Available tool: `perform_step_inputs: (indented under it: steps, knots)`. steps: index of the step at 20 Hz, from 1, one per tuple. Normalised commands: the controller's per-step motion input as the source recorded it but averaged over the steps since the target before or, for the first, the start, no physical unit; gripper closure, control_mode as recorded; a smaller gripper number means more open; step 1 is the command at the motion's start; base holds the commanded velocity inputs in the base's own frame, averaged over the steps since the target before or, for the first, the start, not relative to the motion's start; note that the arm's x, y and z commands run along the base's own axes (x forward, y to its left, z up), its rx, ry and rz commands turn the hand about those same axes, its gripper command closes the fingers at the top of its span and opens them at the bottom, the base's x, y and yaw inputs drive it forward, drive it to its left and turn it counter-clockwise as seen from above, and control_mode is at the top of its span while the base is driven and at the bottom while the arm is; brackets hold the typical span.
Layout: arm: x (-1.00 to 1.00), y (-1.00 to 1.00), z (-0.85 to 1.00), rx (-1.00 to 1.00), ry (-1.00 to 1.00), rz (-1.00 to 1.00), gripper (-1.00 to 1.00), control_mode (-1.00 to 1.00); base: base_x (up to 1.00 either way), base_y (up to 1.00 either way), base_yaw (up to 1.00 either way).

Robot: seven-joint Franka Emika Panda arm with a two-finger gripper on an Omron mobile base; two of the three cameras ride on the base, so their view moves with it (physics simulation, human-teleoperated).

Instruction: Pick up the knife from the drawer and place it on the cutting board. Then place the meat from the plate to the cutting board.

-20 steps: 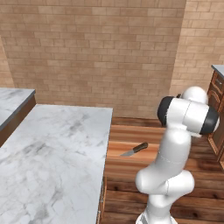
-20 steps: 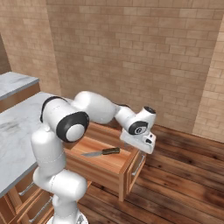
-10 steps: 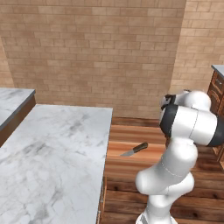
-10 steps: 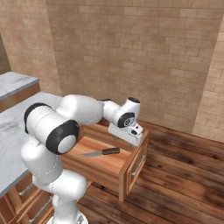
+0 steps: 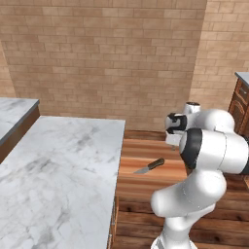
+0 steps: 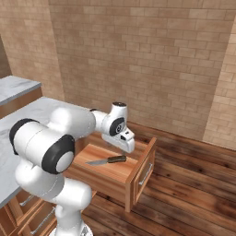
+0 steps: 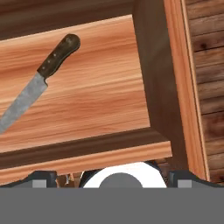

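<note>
The knife (image 6: 107, 160) lies flat on the floor of the open wooden drawer (image 6: 115, 173), its dark handle (image 7: 59, 54) toward the drawer's front and its grey blade (image 7: 22, 103) pointing back at the counter. My gripper (image 6: 127, 147) hangs open just above the drawer, beside the handle end and clear of the knife. In the hand view its dark fingertips (image 7: 41, 177) stand wide apart over the drawer's side wall (image 7: 87, 148). From the left base view the knife (image 5: 150, 166) sits left of my hand (image 5: 174, 138). The cutting board, the meat and the plate are out of view.
A grey marble counter (image 5: 58, 170) runs along the left, with the drawer pulled out of its end. The drawer front (image 6: 144, 171) carries a metal handle. More drawers (image 6: 27, 203) sit below the counter. A brick wall (image 5: 121, 58) stands behind, and a dark cabinet (image 5: 240, 97) at far right.
The arm has folded inward, bringing the open gripper from beyond the drawer's front edge to above the drawer near the knife's handle. The knife has not moved.
</note>
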Motion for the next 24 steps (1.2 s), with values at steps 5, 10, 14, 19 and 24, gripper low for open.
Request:
perform_step_inputs:
  steps: [5, 10, 14, 19, 24]
  knots:
    - [0.0, 0.07, 0.0, -0.01, 0.0, -0.19, -1.0, -1.0, 0.0, 0.0, 0.0]
    - [0.0, 0.07, -0.05, 0.0, 0.01, -0.18, -1.0, -1.0, 0.0, 0.0, 0.0]
    - [0.0, 0.08, -0.1, 0.0, 0.0, -0.18, -1.0, -1.0, 0.0, 0.0, 0.0]
    - [0.0, 0.02, -0.16, 0.01, 0.0, -0.11, -1.0, -1.0, 0.0, 0.0, 0.0]
    - [0.06, 0.1, -0.25, 0.0, 0.0, -0.03, -1.0, -1.0, 0.0, 0.0, 0.0]
